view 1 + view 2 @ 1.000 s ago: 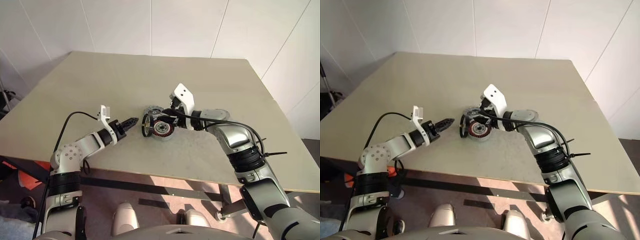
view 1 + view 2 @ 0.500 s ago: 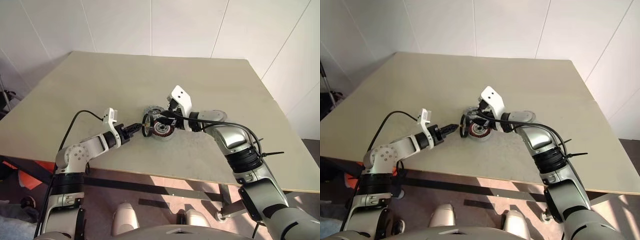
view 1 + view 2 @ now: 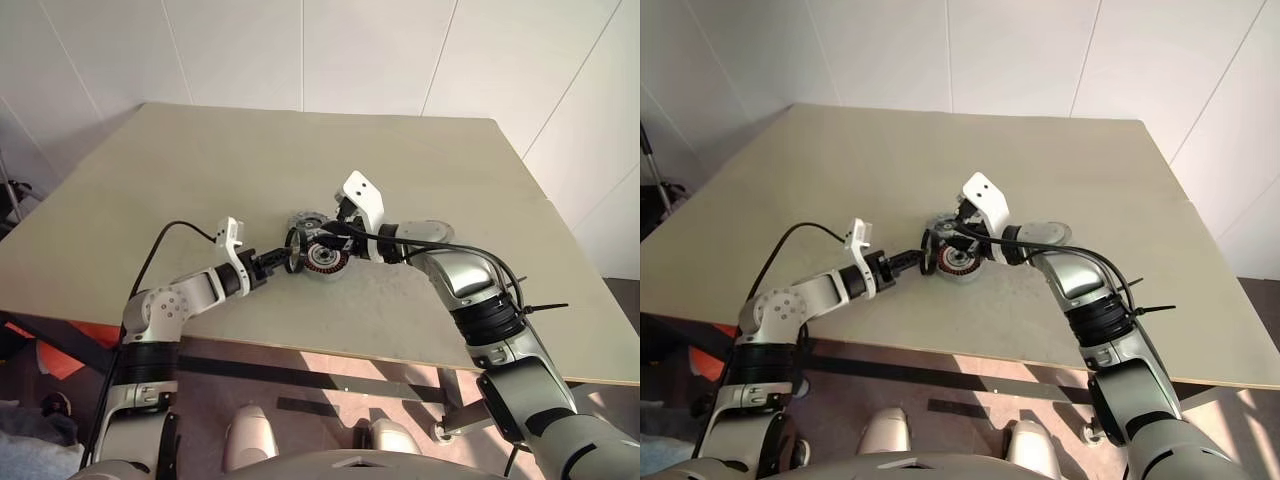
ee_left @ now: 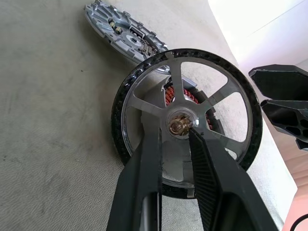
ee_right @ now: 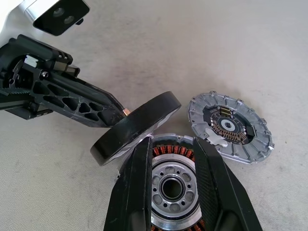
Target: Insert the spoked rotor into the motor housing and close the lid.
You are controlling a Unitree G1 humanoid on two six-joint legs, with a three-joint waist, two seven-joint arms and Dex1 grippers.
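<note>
I count one spoked rotor point(image 4: 185, 127) pinched at its hub by my left tool point(image 4: 179, 139), on edge against the one motor housing point(image 5: 172, 185) my right tool point(image 5: 168, 159) hovers over, not yet seated, one lid point(image 5: 230, 126) unused on the worktop point(image 3: 200, 170).

We see two silver-grey arms with black joint bands. Left of centre, the left end effector point(image 3: 285, 258) has slim black fingers, a white bracket on its wrist and a looping black cable. Right of centre, the right end effector point(image 3: 322, 236) carries a white camera block with two dark holes; black cables trail along its forearm.
</note>
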